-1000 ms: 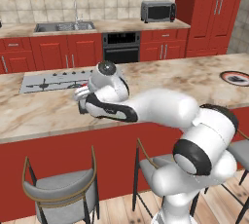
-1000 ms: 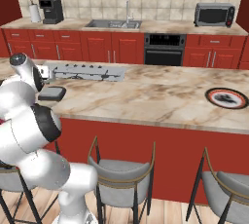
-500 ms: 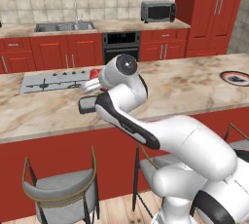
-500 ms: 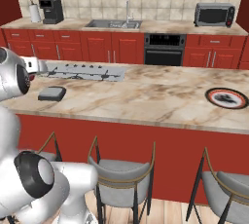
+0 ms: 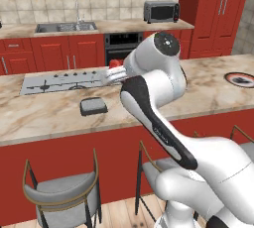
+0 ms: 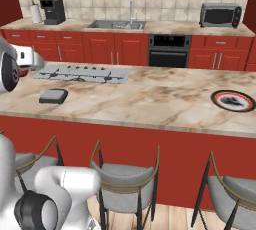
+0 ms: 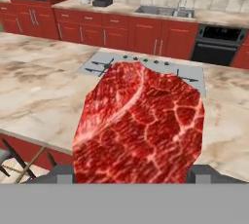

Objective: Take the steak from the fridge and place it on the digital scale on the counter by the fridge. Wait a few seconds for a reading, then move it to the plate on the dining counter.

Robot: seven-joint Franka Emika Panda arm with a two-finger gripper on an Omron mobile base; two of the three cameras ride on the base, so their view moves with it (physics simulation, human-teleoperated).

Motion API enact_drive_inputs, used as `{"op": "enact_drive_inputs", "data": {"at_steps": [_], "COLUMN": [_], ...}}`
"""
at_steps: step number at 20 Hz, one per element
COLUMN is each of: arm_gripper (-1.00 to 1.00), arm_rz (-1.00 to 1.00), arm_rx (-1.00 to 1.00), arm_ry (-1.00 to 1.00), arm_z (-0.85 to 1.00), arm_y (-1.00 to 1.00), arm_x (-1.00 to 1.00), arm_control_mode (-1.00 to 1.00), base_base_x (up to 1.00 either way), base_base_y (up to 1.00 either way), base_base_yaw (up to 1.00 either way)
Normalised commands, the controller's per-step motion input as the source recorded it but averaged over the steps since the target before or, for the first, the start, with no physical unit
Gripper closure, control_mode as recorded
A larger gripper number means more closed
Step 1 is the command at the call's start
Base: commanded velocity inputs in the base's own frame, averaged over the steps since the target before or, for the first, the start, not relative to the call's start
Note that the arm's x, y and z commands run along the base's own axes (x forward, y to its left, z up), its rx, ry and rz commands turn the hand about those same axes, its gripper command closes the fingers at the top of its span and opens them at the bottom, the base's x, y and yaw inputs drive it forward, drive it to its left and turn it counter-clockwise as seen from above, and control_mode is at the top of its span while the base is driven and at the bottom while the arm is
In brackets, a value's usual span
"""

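My gripper (image 7: 132, 178) is shut on the steak (image 7: 141, 121), a flat bright red marbled slab that hangs between the dark fingertips (image 7: 61, 174). From the base, a red bit of the steak (image 5: 115, 64) peeks out at the gripper (image 5: 113, 69), raised above the counter near the cooktop. The digital scale (image 5: 93, 106) lies bare below and to the left, also seen as the dark square scale (image 6: 53, 95). The plate (image 5: 241, 78) with its reddish rim rests far right on the dining counter (image 5: 208, 88); the same plate (image 6: 233, 100) is well away from my gripper (image 6: 25, 69). The fridge is out of view.
A pale grey cooktop (image 5: 64, 80) is set into the counter behind the scale. Grey-seated stools (image 5: 62, 192) line the red front. Behind stand a sink (image 6: 116, 24), oven (image 6: 169, 51), microwave (image 6: 219, 15) and coffee machine (image 6: 52, 10).
The arm has swung up and to the right, carrying the steak farther from the scale, which still lies bare. The plate and scale have stayed in place.
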Motion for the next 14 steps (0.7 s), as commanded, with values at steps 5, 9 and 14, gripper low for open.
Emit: {"op": "enact_drive_inputs", "data": {"at_steps": [5, 9, 14], "arm_gripper": [1.0, 1.0, 1.0], "arm_rz": [-0.07, -0.02, 0.0], "arm_rx": [0.02, 0.0, 0.0], "arm_ry": [0.2, 0.0, 0.0], "arm_z": [0.06, -0.02, 0.0], "arm_y": [-0.41, -0.16, 0.0], "arm_x": [-0.81, -0.45, 0.0], "arm_control_mode": [-1.0, 1.0, 1.0], "base_base_x": [0.0, -0.5, -1.0], "base_base_y": [0.0, -0.18, -0.67], "base_base_yaw": [0.0, -0.01, -0.1]}}
